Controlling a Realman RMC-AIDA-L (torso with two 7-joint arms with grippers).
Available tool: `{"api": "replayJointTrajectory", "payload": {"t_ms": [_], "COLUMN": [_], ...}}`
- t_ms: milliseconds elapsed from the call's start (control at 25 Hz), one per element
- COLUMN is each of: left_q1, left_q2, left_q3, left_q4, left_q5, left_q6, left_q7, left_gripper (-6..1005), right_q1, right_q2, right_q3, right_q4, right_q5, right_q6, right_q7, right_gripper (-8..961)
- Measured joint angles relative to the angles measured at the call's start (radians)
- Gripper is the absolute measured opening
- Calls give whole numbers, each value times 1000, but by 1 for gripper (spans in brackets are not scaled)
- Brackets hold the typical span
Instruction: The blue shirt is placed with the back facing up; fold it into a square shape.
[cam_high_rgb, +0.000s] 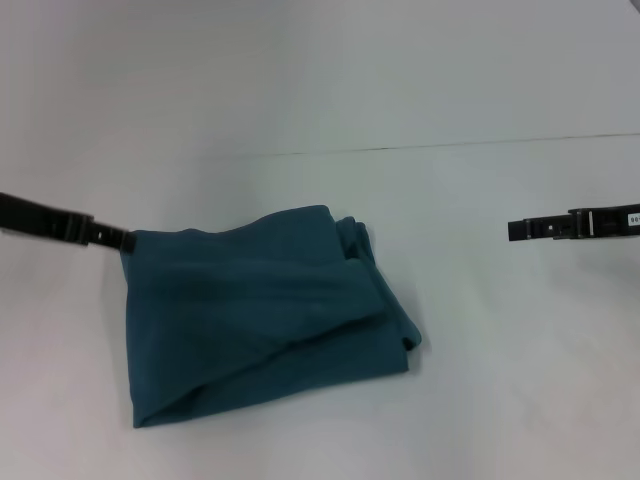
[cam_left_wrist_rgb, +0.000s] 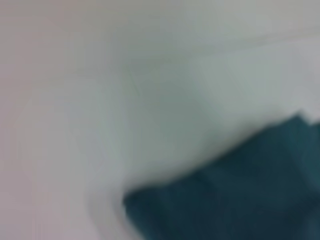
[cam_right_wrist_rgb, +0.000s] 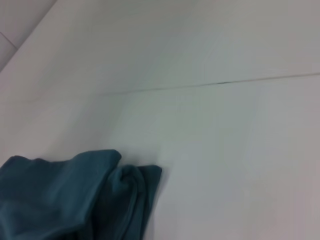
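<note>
The blue shirt (cam_high_rgb: 262, 312) lies on the white table (cam_high_rgb: 480, 380) as a rough, rumpled square of several layers, plain teal side up, with loose folds bunched along its far right edge. My left gripper (cam_high_rgb: 124, 240) reaches in from the left, and its tip hovers above the shirt's far left corner. The left wrist view is blurred and shows only a corner of the shirt (cam_left_wrist_rgb: 235, 195) on the table. My right gripper (cam_high_rgb: 514, 229) hovers well to the right of the cloth, apart from it. The right wrist view catches the shirt's bunched edge (cam_right_wrist_rgb: 75, 195).
A thin dark seam (cam_high_rgb: 450, 145) crosses the table behind the shirt. White table surface stretches to the right of the cloth and in front of it.
</note>
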Motion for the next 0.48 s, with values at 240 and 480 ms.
{"api": "replayJointTrajectory", "payload": {"t_ms": [240,480], "left_q1": [127,202], "left_q2": [-101,-162], "left_q3": [0,77], "left_q4": [137,-18], "left_q5": [-239,-478], "left_q6": [-99,-322], "left_q7": [158,405], "left_gripper": [752,871], "right_q1": [14,19], "right_q2": [4,9], "right_q3": [2,0], "right_q4": [-9,-17], "right_q5": [18,90], "right_q6": [13,31], "right_q7": [-38,-101], "right_gripper": [937,937]}}
